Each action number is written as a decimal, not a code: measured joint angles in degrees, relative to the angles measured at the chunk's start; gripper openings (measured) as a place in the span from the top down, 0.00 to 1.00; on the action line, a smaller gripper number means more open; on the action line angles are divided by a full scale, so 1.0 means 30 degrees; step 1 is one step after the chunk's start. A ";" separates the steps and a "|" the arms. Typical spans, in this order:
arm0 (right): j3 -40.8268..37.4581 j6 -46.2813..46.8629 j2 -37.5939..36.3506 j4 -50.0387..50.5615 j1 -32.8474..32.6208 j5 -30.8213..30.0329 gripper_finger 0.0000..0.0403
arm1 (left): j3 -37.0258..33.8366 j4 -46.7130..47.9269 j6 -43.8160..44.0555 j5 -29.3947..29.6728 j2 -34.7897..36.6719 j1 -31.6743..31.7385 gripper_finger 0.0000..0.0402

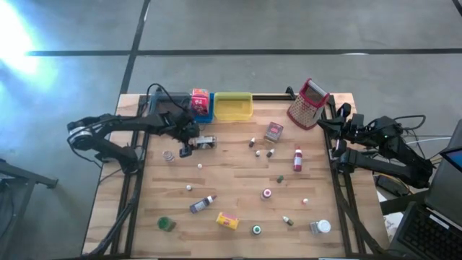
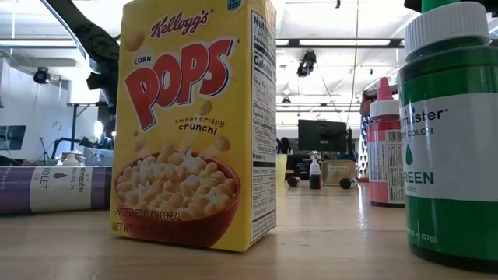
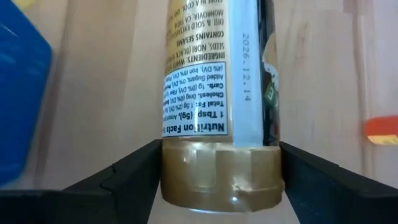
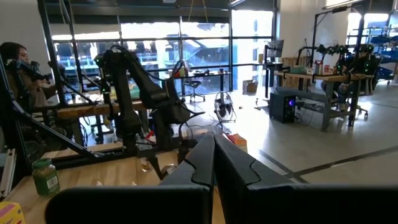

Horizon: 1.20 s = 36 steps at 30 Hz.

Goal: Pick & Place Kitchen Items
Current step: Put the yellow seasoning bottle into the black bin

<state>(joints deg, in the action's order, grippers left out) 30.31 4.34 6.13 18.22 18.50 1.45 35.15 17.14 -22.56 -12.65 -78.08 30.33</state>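
Currently listed: 1 seasoning jar (image 3: 221, 118), gold-capped, lying on the wooden surface (image 1: 238, 173) beside the blue tray (image 1: 204, 113). Left tool (image 3: 217, 180) brackets its cap, fingers spread, grip not evident. Likely light, rigid, slick plastic; best taken across the cap. Right tool (image 4: 214, 162) closed, empty, parked.

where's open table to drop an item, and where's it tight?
Open: the near left part, between the green-capped jar and the left gripper; also beside the red bottle toward the right edge. Tight: the near middle scatter around the yellow box.
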 joint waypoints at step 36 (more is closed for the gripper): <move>-0.0001 -0.0002 0.0005 -0.0001 0.0001 0.0001 0.98 | 0.2611 0.3969 -0.0306 0.1046 0.2015 -0.0058 0.27</move>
<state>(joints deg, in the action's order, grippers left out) 30.30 4.33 6.15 18.21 18.51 1.46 42.98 29.05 -23.48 -9.51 -72.04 30.15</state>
